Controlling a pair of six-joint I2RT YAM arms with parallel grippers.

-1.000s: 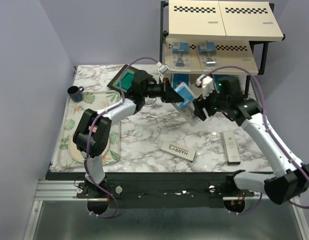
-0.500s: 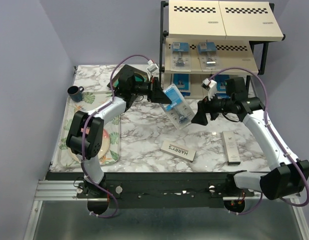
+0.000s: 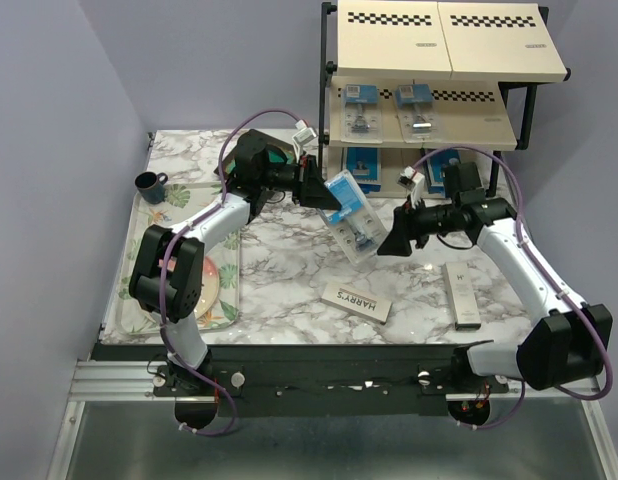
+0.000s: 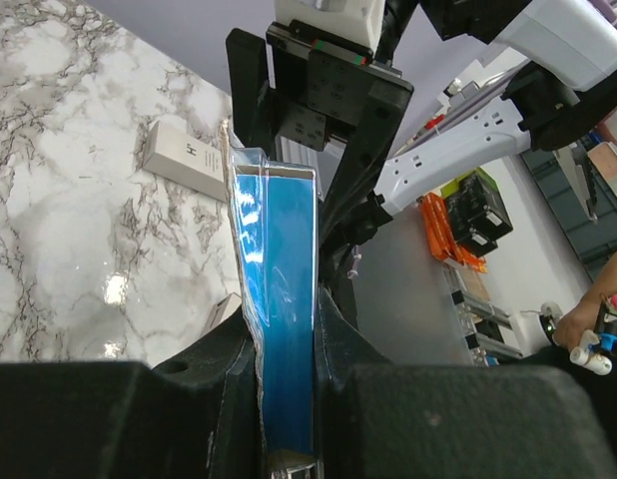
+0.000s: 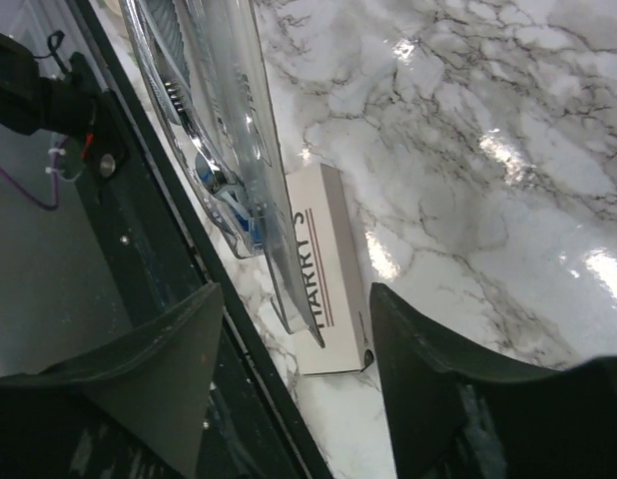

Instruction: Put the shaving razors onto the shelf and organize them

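left gripper (image 3: 327, 194) fingers (image 4: 333, 379) pinching the card end of a clear blister razor pack (image 3: 351, 215); pack sticks out past the tips, held off the marble table (image 3: 279, 260). right gripper (image 3: 392, 238) fingers (image 5: 159, 389) spread, pack's free end just ahead of the gap, apart from both. HARRY'S box (image 3: 356, 300) lies below the tips; shelf (image 3: 469, 130) beyond them, two blister packs (image 3: 361, 108) on its middle tier

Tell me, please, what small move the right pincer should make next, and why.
Probably ease forward and close on the free end of the blister pack. The left pincer grips its other end in mid-air, and the right pincer is open, with the pack lined up with its gap.
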